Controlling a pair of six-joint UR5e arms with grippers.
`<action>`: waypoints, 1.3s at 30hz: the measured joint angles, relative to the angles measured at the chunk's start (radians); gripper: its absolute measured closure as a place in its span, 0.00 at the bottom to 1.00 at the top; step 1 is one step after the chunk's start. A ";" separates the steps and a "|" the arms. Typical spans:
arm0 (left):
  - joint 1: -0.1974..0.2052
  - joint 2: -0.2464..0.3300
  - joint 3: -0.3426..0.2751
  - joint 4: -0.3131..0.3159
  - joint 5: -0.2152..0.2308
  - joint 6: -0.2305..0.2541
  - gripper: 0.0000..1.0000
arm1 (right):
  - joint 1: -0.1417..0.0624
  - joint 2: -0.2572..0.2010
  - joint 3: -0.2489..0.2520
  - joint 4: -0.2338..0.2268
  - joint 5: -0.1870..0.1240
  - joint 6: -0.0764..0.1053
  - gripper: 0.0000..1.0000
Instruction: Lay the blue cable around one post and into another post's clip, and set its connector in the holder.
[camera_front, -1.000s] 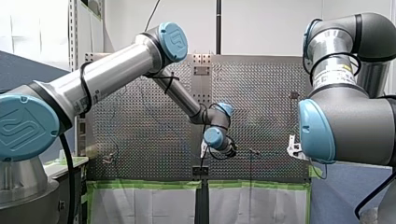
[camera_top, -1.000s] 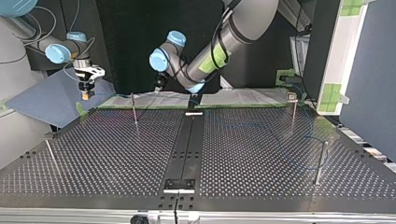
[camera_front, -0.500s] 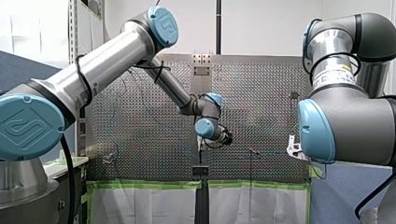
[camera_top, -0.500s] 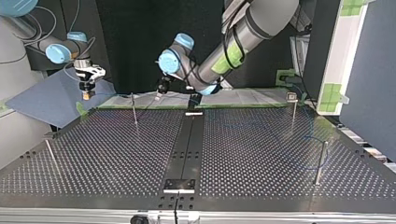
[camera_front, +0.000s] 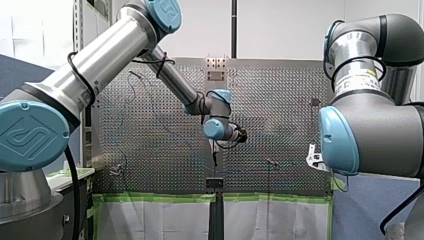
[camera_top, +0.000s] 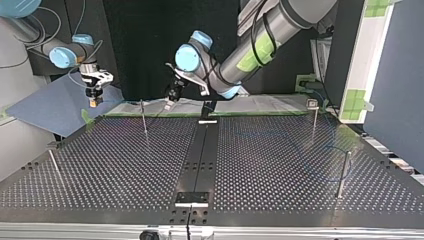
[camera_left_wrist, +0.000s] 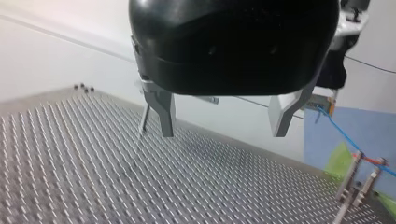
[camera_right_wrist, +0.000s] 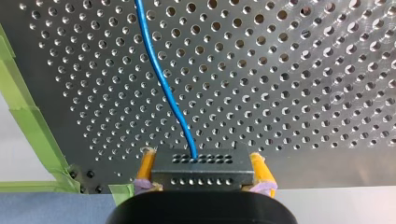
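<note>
Right gripper (camera_right_wrist: 201, 163) pinches the connector (camera_right_wrist: 201, 171) between yellow pads (camera_right_wrist: 146, 167), beyond the table's (camera_top: 125, 165) corner | left gripper (camera_left_wrist: 222, 133) gapes wide, empty, over the table's arm-side edge | blue cable (camera_right_wrist: 164, 91) trails loose across the table | judged early: routing, clipping and seating all remain.

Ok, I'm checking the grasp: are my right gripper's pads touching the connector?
Touching. In the right wrist view the yellow pads press on both sides of the dark connector, no gap.
</note>
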 joint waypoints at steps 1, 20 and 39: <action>-0.001 0.007 -0.007 0.007 0.001 0.006 0.00 | 0.000 0.000 0.000 0.000 0.000 0.001 1.00; 0.025 0.167 -0.167 0.167 -0.124 0.085 0.00 | 0.006 0.000 0.000 -0.003 -0.005 0.006 1.00; 0.054 0.337 -0.338 0.337 -0.254 0.103 0.00 | 0.057 0.000 0.000 -0.074 0.006 0.007 1.00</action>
